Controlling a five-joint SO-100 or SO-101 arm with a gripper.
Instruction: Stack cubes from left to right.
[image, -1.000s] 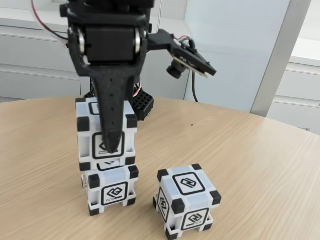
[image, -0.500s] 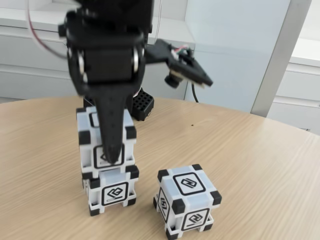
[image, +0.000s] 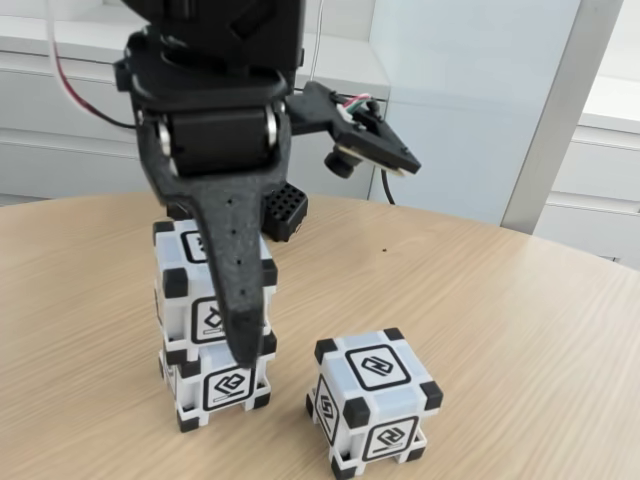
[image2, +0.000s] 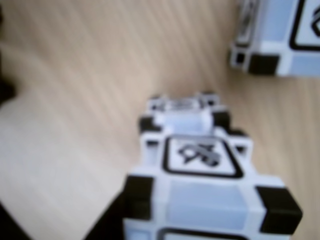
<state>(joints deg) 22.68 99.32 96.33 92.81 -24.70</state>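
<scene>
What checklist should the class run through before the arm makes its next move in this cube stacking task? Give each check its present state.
1. Upper cube sits on the lower cube: ok, the two form a stack in the fixed view.
2. Upper cube lines up with the lower one: cannot tell; it looks shifted slightly left.
3. Gripper has let go of the upper cube: cannot tell; one finger lies across the front face and hides the grip.
4. Third cube stands apart, free to grasp: ok.
5. Table around the third cube is free of obstacles: ok.
</scene>
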